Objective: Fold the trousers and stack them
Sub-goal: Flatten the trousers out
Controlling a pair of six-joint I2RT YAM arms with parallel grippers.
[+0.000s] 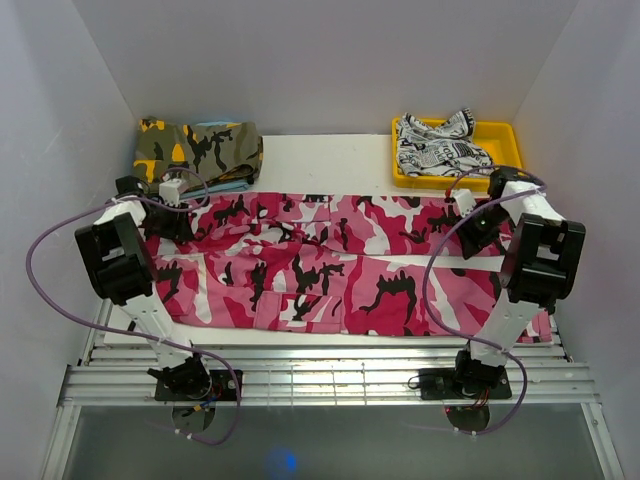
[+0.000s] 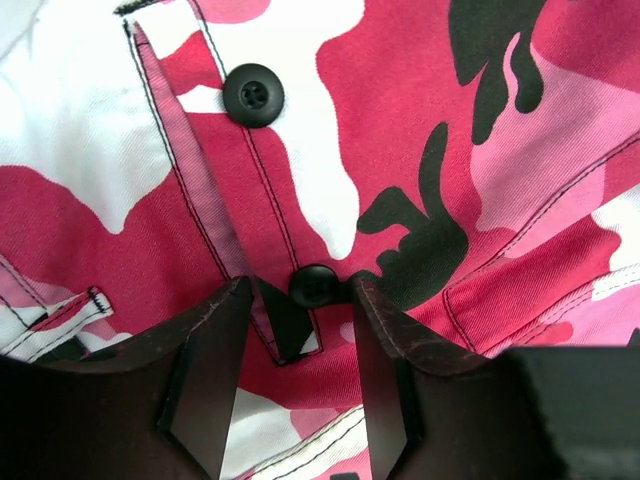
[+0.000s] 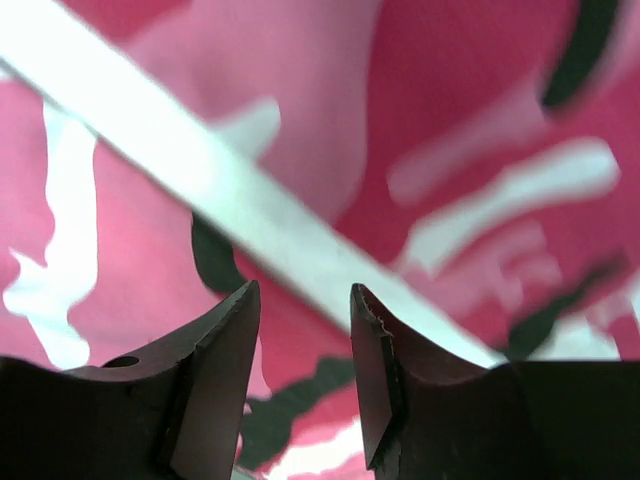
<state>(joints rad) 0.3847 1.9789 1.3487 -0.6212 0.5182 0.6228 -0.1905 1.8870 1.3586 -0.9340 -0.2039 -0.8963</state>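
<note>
"The long cloth trousers in pink, white and black camouflage print (image 1: 330,270), where are they?"

"Spread full length across the white table (image 1: 330,160), waist at the left, legs running right, not yet folded. I judge the first fold is only being set up."

"And the pincers?"

"Both are about midway between the far and near edges of the cloth. The left gripper (image 2: 302,285) has its jaws apart, straddling the fly placket with a round black button (image 2: 315,286) between the tips. I see no cloth pinched. The right gripper (image 3: 305,290) is parted too, low over a leg. That view is blurred, and a pale band (image 3: 250,215) crosses it, likely the gap between the legs."

"Next move?"

"Each should close on the far edge, taking every layer. Then both lift together and carry it evenly toward the near edge, or the fold will skew."

"How will it handle?"

"It looks a stiffish twill with stitched seams, thick at the pockets and waistband, so it should crease rather than slide. The stack probably goes by the folded olive-and-orange camouflage garment (image 1: 200,150) at the far left. The yellow plastic tray (image 1: 500,140) holds a crumpled white garment with black print (image 1: 440,150)."
</note>
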